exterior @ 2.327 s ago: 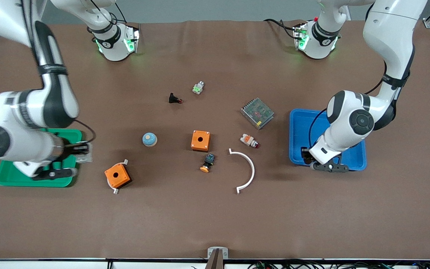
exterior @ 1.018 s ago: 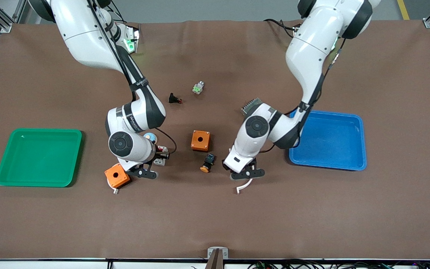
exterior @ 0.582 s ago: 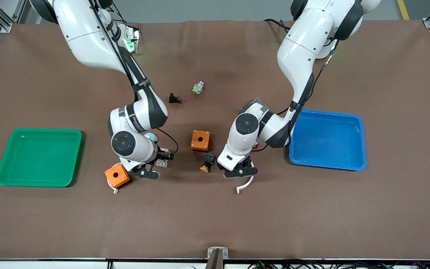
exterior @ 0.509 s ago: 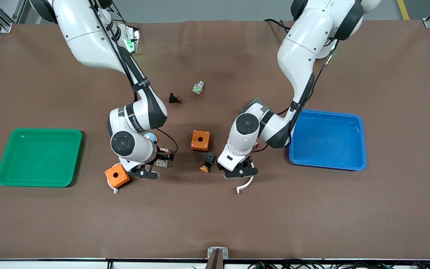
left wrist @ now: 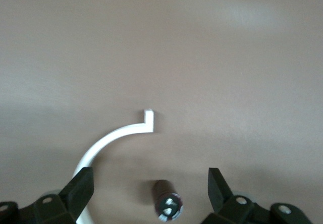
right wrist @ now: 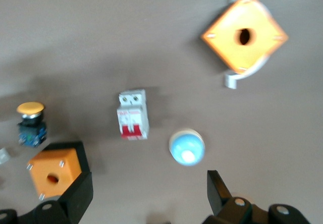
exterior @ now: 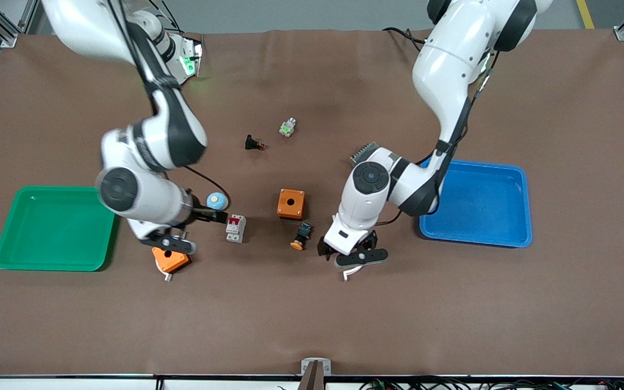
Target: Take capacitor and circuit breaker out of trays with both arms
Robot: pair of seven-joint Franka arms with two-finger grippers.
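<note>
The breaker (exterior: 235, 227), a white block with a red lever section, lies on the table between the blue dome (exterior: 216, 201) and an orange box (exterior: 291, 203); it also shows in the right wrist view (right wrist: 133, 115). My right gripper (exterior: 170, 245) (right wrist: 149, 183) is open and empty, up over the bracketed orange box (exterior: 170, 262). The capacitor (left wrist: 167, 204), a tiny dark cylinder with a pale end, lies on the table between the open fingers of my left gripper (left wrist: 150, 183) (exterior: 355, 257), untouched by either finger. In the front view the left hand hides it.
A green tray (exterior: 57, 227) sits at the right arm's end and a blue tray (exterior: 474, 203) at the left arm's end. A white arc (left wrist: 108, 141), an orange-capped push button (exterior: 301, 236), a black switch (exterior: 253, 143), a green-white part (exterior: 287, 127) and a mesh box (exterior: 363, 151) lie mid-table.
The right gripper has let the breaker go onto the table and come away from the green tray. The left gripper has moved from the blue tray toward mid-table, over the white arc's end.
</note>
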